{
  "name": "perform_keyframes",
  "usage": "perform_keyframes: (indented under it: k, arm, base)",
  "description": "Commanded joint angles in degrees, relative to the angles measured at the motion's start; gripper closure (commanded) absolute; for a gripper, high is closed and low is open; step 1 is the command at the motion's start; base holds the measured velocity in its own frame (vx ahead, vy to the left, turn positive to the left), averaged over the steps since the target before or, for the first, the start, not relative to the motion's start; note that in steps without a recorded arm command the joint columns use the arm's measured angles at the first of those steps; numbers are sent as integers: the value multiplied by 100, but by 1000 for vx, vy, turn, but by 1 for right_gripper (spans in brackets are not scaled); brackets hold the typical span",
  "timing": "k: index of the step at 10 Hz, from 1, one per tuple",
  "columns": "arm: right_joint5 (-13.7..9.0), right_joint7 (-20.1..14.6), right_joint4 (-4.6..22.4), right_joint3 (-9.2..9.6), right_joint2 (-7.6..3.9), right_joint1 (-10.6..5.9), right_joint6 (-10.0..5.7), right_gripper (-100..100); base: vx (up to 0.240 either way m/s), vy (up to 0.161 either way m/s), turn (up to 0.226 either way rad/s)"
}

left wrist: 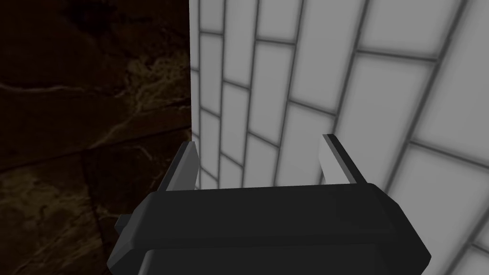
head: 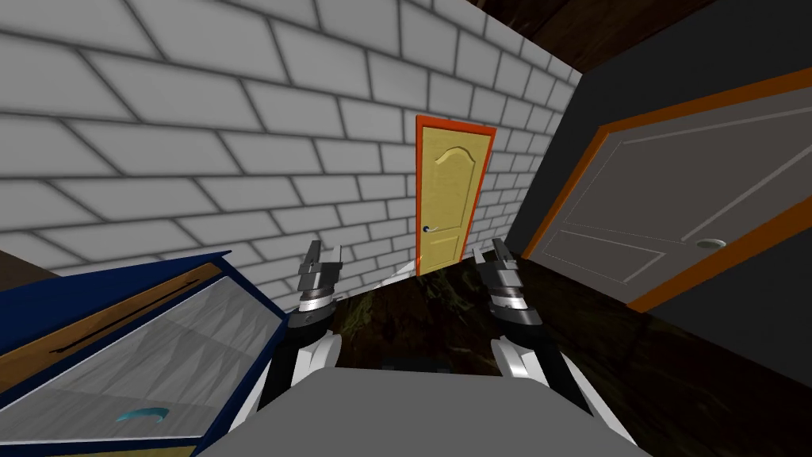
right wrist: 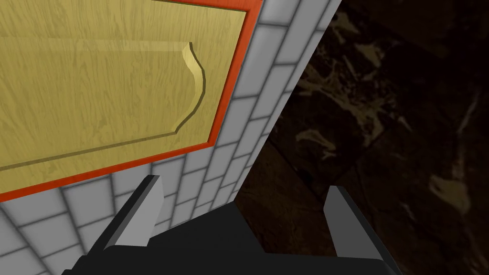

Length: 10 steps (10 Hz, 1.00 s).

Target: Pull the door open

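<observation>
Yellow wood-grain door, orange-framed, is standing shut well ahead in the grey brick wall. Left gripper and right gripper are hanging wide open, empty. I am favouring a square approach before aligning on its handle.

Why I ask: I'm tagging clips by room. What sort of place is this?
Probably a hallway inside a house: a yellow wooden door in an orange frame set in a pale brick wall, a grey door on the dark wall beside it, and a dark marbled floor.
</observation>
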Motion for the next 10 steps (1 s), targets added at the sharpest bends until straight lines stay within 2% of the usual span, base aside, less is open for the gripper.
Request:
perform_keyframes:
  k: [1,3,4,8,10]
  arm:
    - [-26,-39,226,32,-87,-23,-107,-100]
    - [-62,-84,482,52,-191,-54,-216,-100]
    - [-89,-116,666,66,-265,-77,-294,-100]
    - [-146,-187,1070,97,-428,-127,-467,-100]
    - [-192,-244,1391,121,-558,-166,-604,-100]
  base:
    - [193,-4,43]
    - [192,-3,43]
    - [131,7,42]
    - [106,-2,32]
    - [133,7,52]
